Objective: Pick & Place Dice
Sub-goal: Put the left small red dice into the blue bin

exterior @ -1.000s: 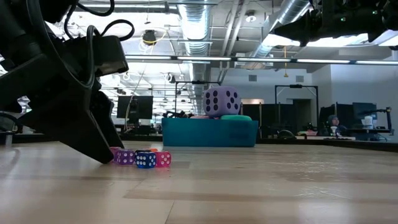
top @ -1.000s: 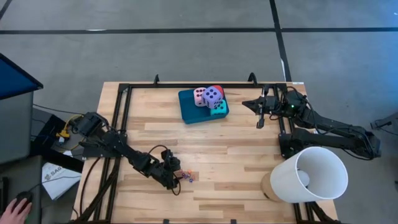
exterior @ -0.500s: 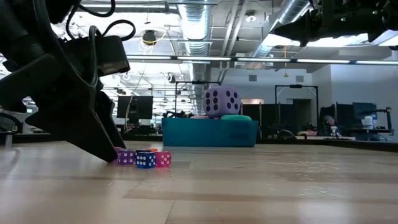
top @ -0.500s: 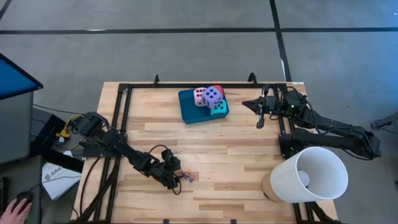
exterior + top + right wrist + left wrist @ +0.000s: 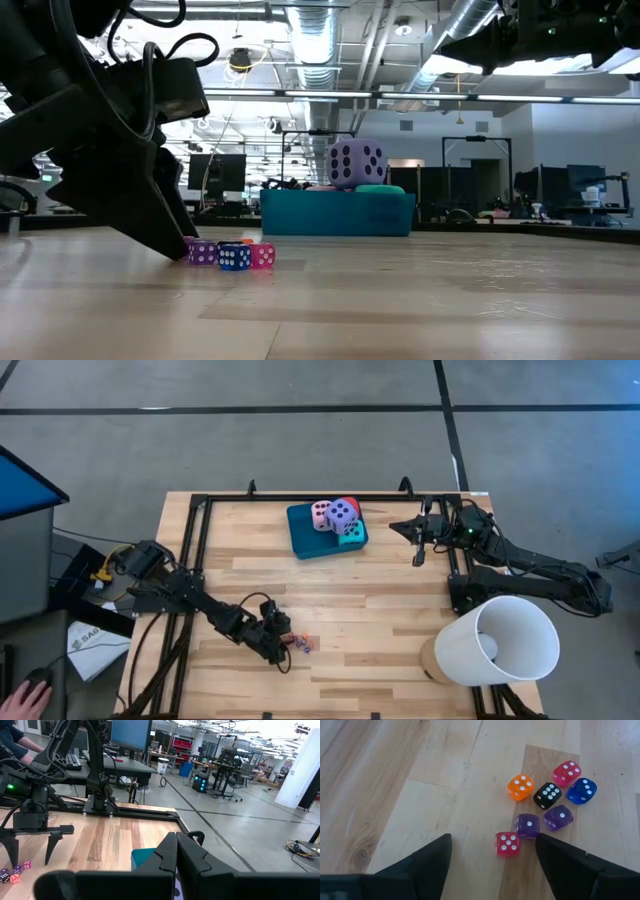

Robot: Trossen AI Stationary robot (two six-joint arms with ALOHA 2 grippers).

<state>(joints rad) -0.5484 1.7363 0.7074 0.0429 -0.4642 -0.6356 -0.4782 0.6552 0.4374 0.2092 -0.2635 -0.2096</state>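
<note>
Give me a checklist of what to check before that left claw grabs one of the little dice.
1. Left gripper open, with one finger on each side of the red die: ok.
2. Red die centred in the gap: not ok, it sits nearer one finger.
3. Neighbours clear of the grab: not ok, a purple die lies right beside the red one, close to that finger.
4. Fingertips down at table height: ok.
5. Right gripper shut and waiting at the table's far right edge, out of the way: ok.
6. Free room on the teal tray: cannot tell, since the big dice take up its right half.
</note>
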